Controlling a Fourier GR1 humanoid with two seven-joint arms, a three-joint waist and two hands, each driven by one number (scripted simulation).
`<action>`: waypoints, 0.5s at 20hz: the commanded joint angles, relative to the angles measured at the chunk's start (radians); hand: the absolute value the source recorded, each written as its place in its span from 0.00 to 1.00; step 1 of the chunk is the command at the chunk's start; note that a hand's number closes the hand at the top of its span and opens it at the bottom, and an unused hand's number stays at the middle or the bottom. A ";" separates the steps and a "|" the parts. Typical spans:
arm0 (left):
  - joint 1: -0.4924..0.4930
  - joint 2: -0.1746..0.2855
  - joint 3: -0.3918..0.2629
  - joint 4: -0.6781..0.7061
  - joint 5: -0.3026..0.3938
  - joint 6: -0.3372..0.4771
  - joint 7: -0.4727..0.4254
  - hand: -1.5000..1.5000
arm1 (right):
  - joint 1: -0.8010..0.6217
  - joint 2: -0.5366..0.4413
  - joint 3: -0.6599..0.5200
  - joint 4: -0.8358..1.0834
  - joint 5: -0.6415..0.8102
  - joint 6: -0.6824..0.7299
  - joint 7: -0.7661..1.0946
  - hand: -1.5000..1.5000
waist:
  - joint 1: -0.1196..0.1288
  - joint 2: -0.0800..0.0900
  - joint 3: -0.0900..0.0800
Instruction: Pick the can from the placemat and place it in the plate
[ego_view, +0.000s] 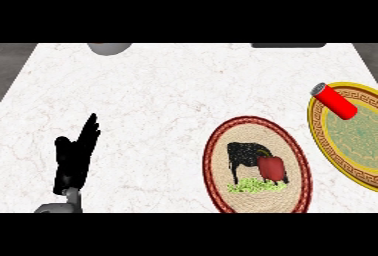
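Note:
A red can (334, 101) with a grey end lies on its side across the upper left rim of the yellow-rimmed plate (322, 142) at the right edge. The round woven placemat (221, 150) with a dark red border and a black cow picture lies at lower centre right. On it is a printed red shape. My left hand (74, 157) shows at the lower left with straight fingers pointing up, resting and holding nothing. My right hand shows nowhere in the head view.
A grey rounded object (109, 48) sits at the counter's far edge, upper left. A dark flat object (288, 45) lies at the far edge, upper right. White marble counter (170, 100) spreads between my left hand and the placemat.

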 joint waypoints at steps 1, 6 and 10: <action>-0.063 0.032 0.049 0.077 0.019 -0.036 -0.018 0.50 | 0.006 -0.031 0.001 0.032 -0.073 0.064 -0.023 0.00 | 0.004 0.002 0.000; -0.065 -0.008 0.016 0.059 -0.013 -0.015 0.019 0.50 | 0.023 -0.024 0.052 0.126 -0.076 0.016 -0.172 0.00 | 0.007 0.003 0.000; 0.009 -0.018 -0.011 -0.023 -0.036 -0.010 0.028 0.50 | 0.080 0.041 0.084 0.056 -0.090 -0.044 -0.209 0.00 | 0.007 0.002 0.000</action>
